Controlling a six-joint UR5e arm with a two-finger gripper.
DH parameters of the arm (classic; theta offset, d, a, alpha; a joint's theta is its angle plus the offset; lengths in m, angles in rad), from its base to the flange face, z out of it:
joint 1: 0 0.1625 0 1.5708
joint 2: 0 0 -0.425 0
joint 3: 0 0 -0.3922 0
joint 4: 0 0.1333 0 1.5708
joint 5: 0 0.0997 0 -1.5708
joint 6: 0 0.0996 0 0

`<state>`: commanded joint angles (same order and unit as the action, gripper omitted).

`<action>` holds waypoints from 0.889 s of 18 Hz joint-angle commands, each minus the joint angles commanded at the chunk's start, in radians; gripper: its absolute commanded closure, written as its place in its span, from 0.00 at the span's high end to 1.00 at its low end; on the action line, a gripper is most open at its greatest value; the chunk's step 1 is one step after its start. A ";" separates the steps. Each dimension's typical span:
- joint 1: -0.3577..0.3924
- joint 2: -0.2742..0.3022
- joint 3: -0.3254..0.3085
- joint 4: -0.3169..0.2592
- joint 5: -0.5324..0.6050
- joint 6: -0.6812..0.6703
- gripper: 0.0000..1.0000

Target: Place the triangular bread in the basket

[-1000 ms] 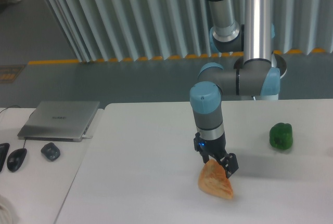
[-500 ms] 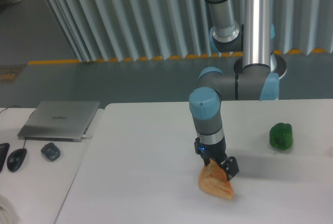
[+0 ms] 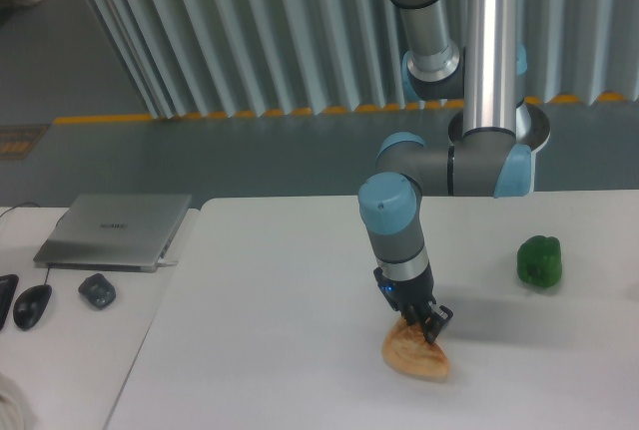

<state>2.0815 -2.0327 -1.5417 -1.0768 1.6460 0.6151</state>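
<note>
The triangular bread [image 3: 412, 355], a golden-orange puffy pastry, lies on the white table [image 3: 270, 310] near its front edge. My gripper [image 3: 423, 324] points down at the bread's upper corner, its dark fingers low on either side of that corner and still apart. The fingertips are partly hidden against the crust. The basket is out of view.
A green bell pepper [image 3: 540, 260] sits on the table to the right. On the lower desk at the left are a closed laptop [image 3: 115, 230], a small dark object [image 3: 97, 290] and a black mouse [image 3: 32, 305].
The gripper has come down and slightly left, so its fingers now sit lower around the bread's top corner. The bread has stayed on the table.
</note>
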 joint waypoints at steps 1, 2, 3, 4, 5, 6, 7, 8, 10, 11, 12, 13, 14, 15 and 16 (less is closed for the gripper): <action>0.011 0.014 0.005 -0.008 -0.021 -0.003 0.08; 0.038 0.038 0.006 -0.038 -0.052 0.002 0.07; 0.063 0.064 0.008 -0.070 -0.073 0.006 0.07; 0.069 0.075 0.008 -0.084 -0.072 0.027 0.07; 0.078 0.081 0.017 -0.086 -0.068 0.075 0.07; 0.090 0.083 0.029 -0.087 -0.065 0.098 0.07; 0.107 0.091 0.041 -0.091 -0.063 0.115 0.07; 0.129 0.095 0.046 -0.106 -0.063 0.145 0.07; 0.188 0.120 0.066 -0.141 -0.063 0.276 0.07; 0.215 0.127 0.068 -0.158 -0.064 0.329 0.07; 0.241 0.131 0.064 -0.167 -0.063 0.394 0.07; 0.265 0.132 0.063 -0.169 -0.064 0.457 0.07; 0.288 0.132 0.063 -0.166 -0.063 0.503 0.08; 0.316 0.132 0.067 -0.167 -0.061 0.540 0.08; 0.342 0.135 0.066 -0.170 -0.055 0.579 0.08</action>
<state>2.4234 -1.8976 -1.4757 -1.2471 1.5907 1.1946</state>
